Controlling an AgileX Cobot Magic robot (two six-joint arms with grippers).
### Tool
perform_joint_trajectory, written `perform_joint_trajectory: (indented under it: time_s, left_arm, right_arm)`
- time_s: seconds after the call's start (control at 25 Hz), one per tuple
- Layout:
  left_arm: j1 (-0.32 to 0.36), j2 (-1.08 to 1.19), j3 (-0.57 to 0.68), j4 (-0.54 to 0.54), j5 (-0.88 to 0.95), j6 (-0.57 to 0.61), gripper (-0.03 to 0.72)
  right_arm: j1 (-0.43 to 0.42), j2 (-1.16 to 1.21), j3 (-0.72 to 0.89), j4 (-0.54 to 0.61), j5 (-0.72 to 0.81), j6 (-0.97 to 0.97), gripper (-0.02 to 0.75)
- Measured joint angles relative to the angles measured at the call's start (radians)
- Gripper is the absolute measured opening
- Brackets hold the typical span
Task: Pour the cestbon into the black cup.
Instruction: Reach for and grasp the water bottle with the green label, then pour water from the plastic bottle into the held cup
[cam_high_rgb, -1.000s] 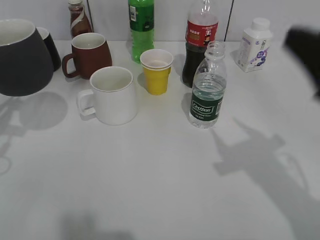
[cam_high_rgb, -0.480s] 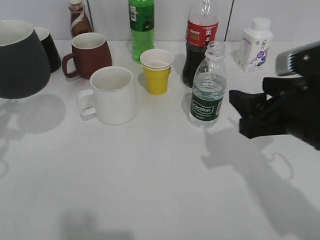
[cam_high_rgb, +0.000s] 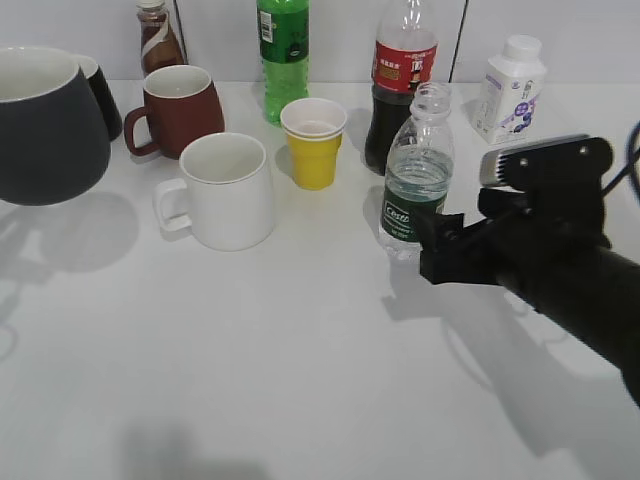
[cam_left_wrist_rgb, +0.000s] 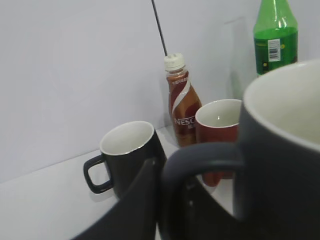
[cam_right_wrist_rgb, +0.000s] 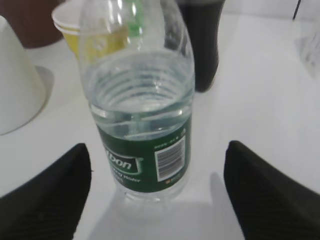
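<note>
The cestbon (cam_high_rgb: 415, 175), a small clear bottle with a dark green label and no cap, stands upright on the white table, partly filled. In the right wrist view the cestbon (cam_right_wrist_rgb: 145, 135) stands between my open fingers, which do not touch it. My right gripper (cam_high_rgb: 440, 245) (cam_right_wrist_rgb: 157, 165) is open at the height of the bottle's label. The black cup (cam_high_rgb: 45, 130) (cam_left_wrist_rgb: 280, 165), matte dark grey with a white inside, hangs upright above the table at the far left. My left gripper (cam_left_wrist_rgb: 172, 200) is shut on its handle; the gripper is outside the exterior view.
A white mug (cam_high_rgb: 225, 190), yellow paper cup (cam_high_rgb: 313, 140), reddish-brown mug (cam_high_rgb: 180, 110) and glossy black mug (cam_high_rgb: 100, 95) stand left of the bottle. A cola bottle (cam_high_rgb: 400, 80), green bottle (cam_high_rgb: 283, 55), Nescafe bottle (cam_high_rgb: 158, 40) and white bottle (cam_high_rgb: 508, 90) line the back.
My right arm has come in from the right edge, its open fingers now close to the cestbon's label. The held black cup has shifted slightly.
</note>
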Motion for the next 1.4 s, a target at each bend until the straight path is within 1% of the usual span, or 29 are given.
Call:
perform_joint_trajectory:
  time_s: [0.16,0.32,0.4,0.44,0.48,0.52,0.56,0.6,0.68,0.76,0.84,0.92,1.04,1.12,1.16,1.2,1.28,1.36,1.4]
  left_arm:
    - [0.000,0.000,0.000,0.012,0.000,-0.019,0.045]
    - [0.000,0.000,0.000,0.014,0.000,-0.020,0.045]
    - [0.000,-0.001,0.000,0.021,0.003,-0.021,0.045]
    - [0.000,-0.001,0.000,0.027,0.007,-0.022,0.045]
    - [0.000,-0.001,0.000,0.036,0.013,-0.022,0.045]
    - [0.000,-0.001,0.000,0.047,0.019,-0.023,0.045]
    - [0.000,-0.001,0.000,0.065,0.025,-0.026,0.045]
    - [0.000,-0.001,0.000,0.084,0.026,-0.034,0.045]
    - [0.000,-0.001,0.000,0.127,0.026,-0.067,0.045]
    - [0.000,-0.001,0.000,0.183,0.026,-0.113,0.045]
    - [-0.005,-0.001,0.000,0.236,0.026,-0.153,0.045]
    - [-0.032,-0.001,0.000,0.263,0.030,-0.177,0.044]
    - [-0.106,-0.001,0.000,0.275,0.048,-0.184,0.044]
    - [-0.162,-0.001,0.000,0.279,0.062,-0.184,0.044]
    - [-0.191,-0.001,0.000,0.279,0.063,-0.184,0.044]
    - [-0.220,-0.001,0.000,0.273,0.064,-0.185,0.044]
    - [-0.270,-0.001,0.000,0.249,0.064,-0.186,0.044]
    - [-0.313,0.000,0.000,0.226,0.065,-0.188,0.044]
    - [-0.330,0.002,0.000,0.220,0.067,-0.188,0.044]
  right_arm:
    - [0.000,0.093,-0.059,-0.001,-0.017,0.023,0.633]
    - [0.000,0.170,-0.152,-0.001,-0.017,0.027,0.636]
    - [0.000,0.212,-0.210,0.017,-0.005,0.027,0.631]
    - [0.000,0.233,-0.230,0.043,0.004,0.027,0.617]
    - [0.000,0.251,-0.249,0.072,0.010,0.026,0.585]
    - [0.000,0.263,-0.260,0.092,0.011,0.018,0.541]
    - [0.000,0.266,-0.266,0.107,0.011,0.005,0.477]
    - [-0.001,0.266,-0.267,0.116,0.014,-0.018,0.462]
    - [-0.001,0.255,-0.267,0.121,0.035,-0.086,0.462]
    - [-0.001,0.218,-0.267,0.113,0.096,-0.155,0.462]
    - [-0.001,0.161,-0.267,0.070,0.170,-0.217,0.462]
    - [-0.001,0.083,-0.267,0.001,0.234,-0.255,0.462]
    - [-0.001,-0.021,-0.267,-0.162,0.287,-0.271,0.462]
    - [-0.001,-0.075,-0.267,-0.306,0.326,-0.274,0.462]
    - [0.000,-0.100,-0.270,-0.378,0.358,-0.275,0.462]
    - [0.003,-0.120,-0.278,-0.417,0.402,-0.276,0.462]
    - [0.009,-0.138,-0.310,-0.472,0.506,-0.277,0.462]
    - [0.015,-0.140,-0.358,-0.494,0.600,-0.285,0.462]
    - [0.019,-0.140,-0.378,-0.504,0.621,-0.293,0.462]
